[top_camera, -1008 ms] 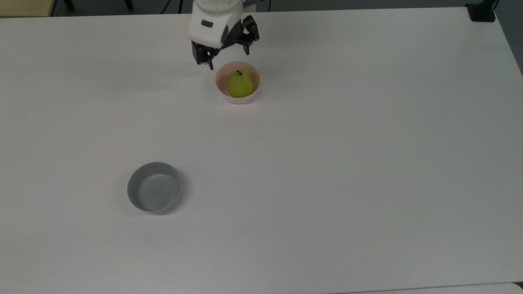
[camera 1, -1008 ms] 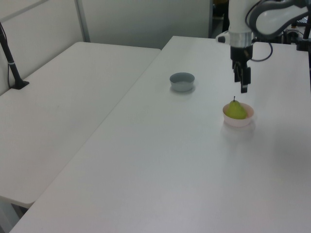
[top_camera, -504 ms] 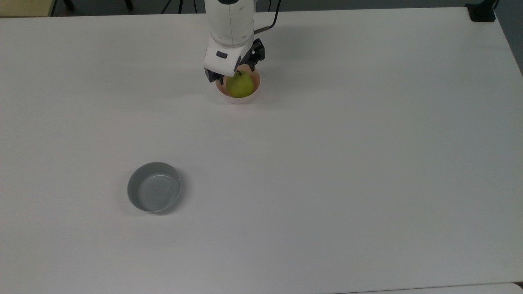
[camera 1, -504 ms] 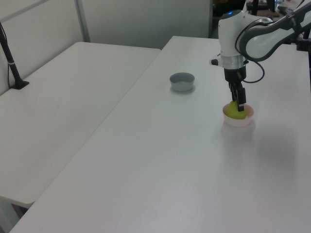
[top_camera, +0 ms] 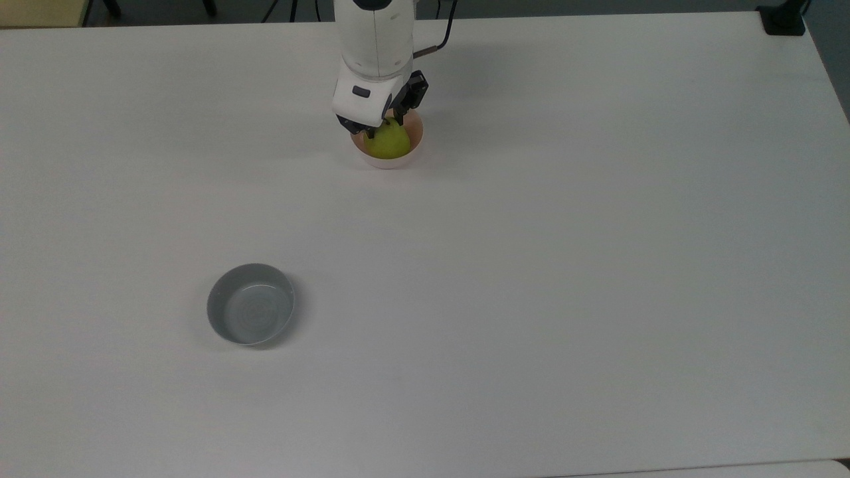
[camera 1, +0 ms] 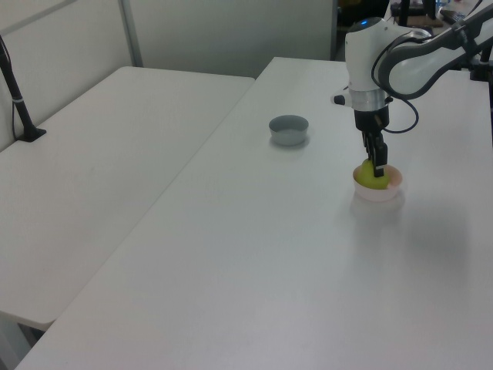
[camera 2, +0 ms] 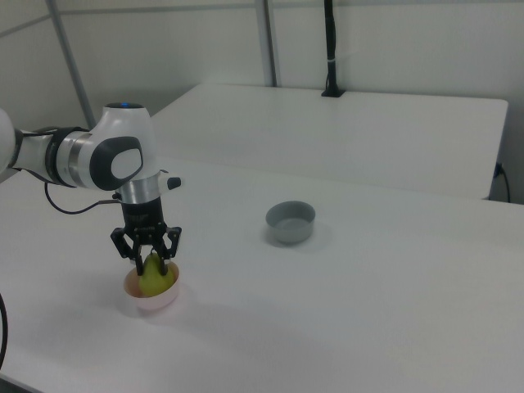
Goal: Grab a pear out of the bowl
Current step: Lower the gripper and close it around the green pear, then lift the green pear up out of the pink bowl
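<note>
My pincer (camera 2: 147, 264) reaches into the pink bowl (top_camera: 406, 158), at twelve o'clock on the counter (top_camera: 531, 265), fingers closed around the upright pear (top_camera: 386, 143), flanking its sides, presumably so it lifts straight out.

The top view looks down on the table (top_camera: 531, 265); left and right views face it from opposite sides.

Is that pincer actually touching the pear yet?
Yes. In the right view the pincer straddles the pear inside the pink bowl, its fingers stopped against the fruit.
</note>
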